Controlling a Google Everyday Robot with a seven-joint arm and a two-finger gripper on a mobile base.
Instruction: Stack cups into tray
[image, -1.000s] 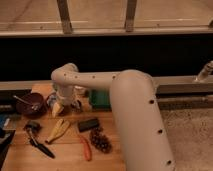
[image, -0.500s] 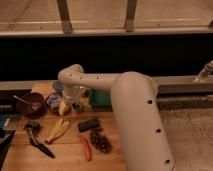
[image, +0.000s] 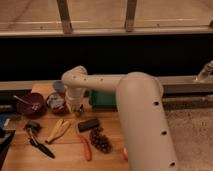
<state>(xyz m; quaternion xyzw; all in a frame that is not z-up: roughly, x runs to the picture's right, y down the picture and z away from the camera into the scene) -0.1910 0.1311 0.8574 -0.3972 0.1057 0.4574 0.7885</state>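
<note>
Well, view: the one camera, looking down across a wooden bench (image: 65, 157) toward a dark window wall.
Arm: thick cream-white plastic robot arm (image: 137, 115), rising from the lower right, bending at a rounded elbow, then dropping to the back of the bench.
End effector: end effector (image: 75, 106) low over the bench, wrist pointing down, just left of the tray; clenched or released cannot be told, nor whether anything is carried.
Tray: large green rectangular plastic tray (image: 102, 100) at the back of the bench, largely hidden behind the arm; contents out of sight.
Cup: small pale grey-blue round cup (image: 59, 86), upright on the bench, left of the end effector, outside the tray.
Bowls: wide dark-red round bowl with a utensil inside (image: 31, 104) at far left; smaller dark-red round vessel (image: 56, 101) between it and the end effector.
Clutter: yellow banana (image: 59, 129), black rectangular block (image: 88, 124), dark reddish knobbly cluster (image: 101, 141), black-handled tool (image: 37, 142), all nearer the camera.
Reason for pose: probably downward-pointing so as to meet cups from above; set between the cup and the tray, likely for a short sideways carry.
Change from half a second ago: wrist and end effector shifted slightly right, toward the tray; bench items seemingly unmoved.
</note>
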